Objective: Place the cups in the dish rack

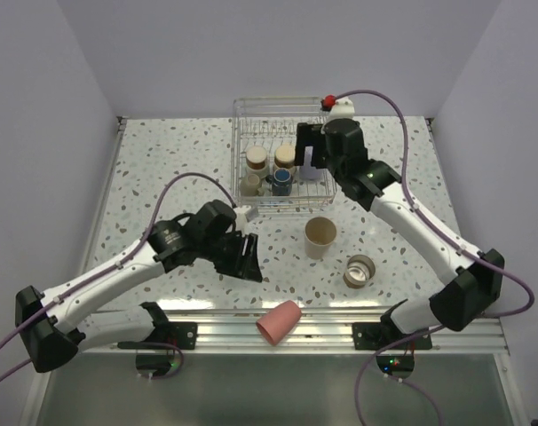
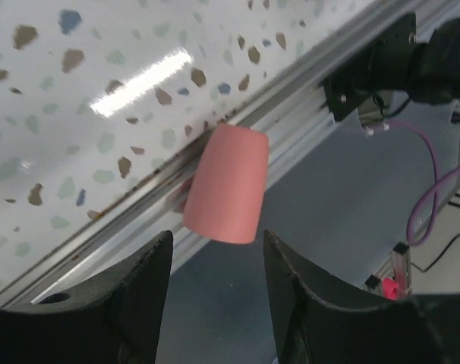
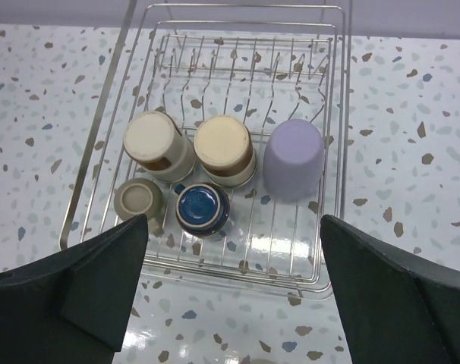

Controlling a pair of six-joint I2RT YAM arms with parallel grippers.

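Speckled table (image 1: pixel 162 160), pink cup (image 1: pixel 280 321) on rail (image 1: pixel 225 325), tan cup (image 1: pixel 320 236) before rack (image 3: pixel 245 72)

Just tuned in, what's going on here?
The right end effector hovers open over the dish rack, which holds five cups, the lavender cup among them. The left end effector, open, is lined up on the coral-pink cup lying on the front rail. A tan cup and a metal cup sit outside.

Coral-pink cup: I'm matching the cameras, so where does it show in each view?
Top external: coral-pink cup at bottom centre, tipped over on the near-edge rail.
Left wrist: mid-frame, against the same rail, just beyond the left end effector.
Right wrist: not in it.
Shared landmark: that rail, in top and left wrist views.
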